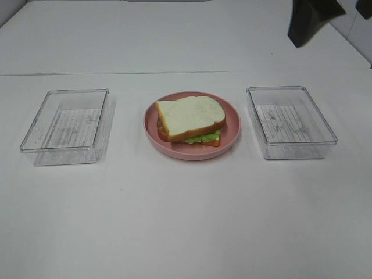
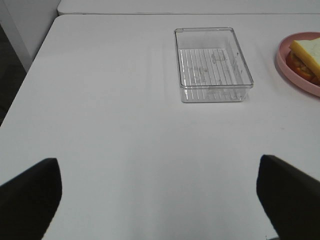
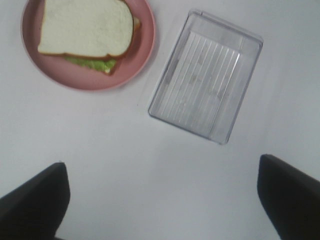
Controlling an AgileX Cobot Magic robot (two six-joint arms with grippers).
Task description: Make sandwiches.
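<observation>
Sandwich (image 1: 190, 118) sits assembled on the pink plate (image 1: 231, 132), mid-desk (image 1: 186, 221), between two clear trays. Going left to right from my overhead feed: left tray (image 1: 64, 127) looks empty, so I read the ingredients it fed as used up; plate is centred so either arm can reach it; right tray (image 1: 290, 121) also looks empty. Top bread slice covers the stack slightly skewed, lettuce and a reddish layer peeking out at the near edge, nothing spilled onto the plate. Left end effector (image 2: 160, 200) is spread wide with nothing between the fingers, hovering over bare desk well short of its tray. Right end effector (image 3: 160, 200) is likewise wide and empty, looking straight down on plate and tray, high and clear of both. My read: build looks finished.
</observation>
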